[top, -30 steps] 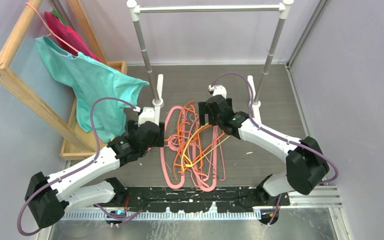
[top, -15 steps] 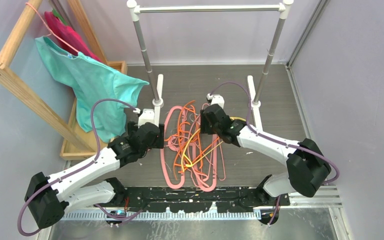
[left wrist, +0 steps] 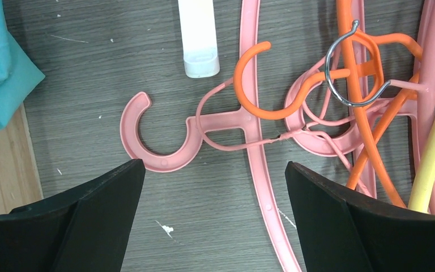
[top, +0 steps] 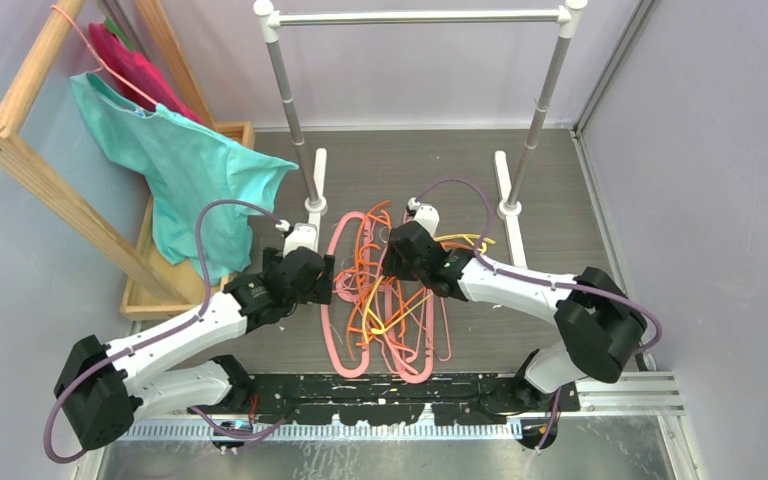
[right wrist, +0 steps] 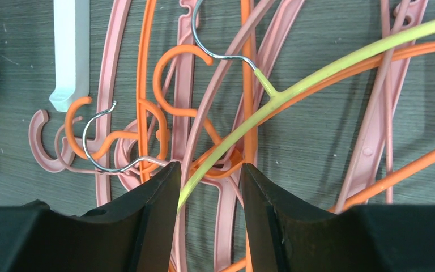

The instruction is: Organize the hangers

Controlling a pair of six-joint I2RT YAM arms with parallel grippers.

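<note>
Over the middle of the tangle, the right gripper (right wrist: 208, 168) would do best, I think, to close on the yellow hanger (right wrist: 317, 78) alone, low on its bar, and lift slowly; that bar crosses pink and orange ones, so a quick pull would likely drag the pile along. Its fingers stand partly open, a narrow gap between them, and the yellow bar runs up through that gap, close to one finger; whether it touches I cannot tell, and nothing is clamped yet. A pink bar and an orange one also lie near the gap, so the close needs care. Around it the hangers (top: 385, 300) lie flat in one heap on the table (top: 560, 200), between the white feet of the rack (top: 420, 17), whose rail is bare. To their left, the left gripper (left wrist: 214, 164) hovers wide open and holds nothing; below it lies a pink hook (left wrist: 161, 161), which it might pin down during the lift.
</note>
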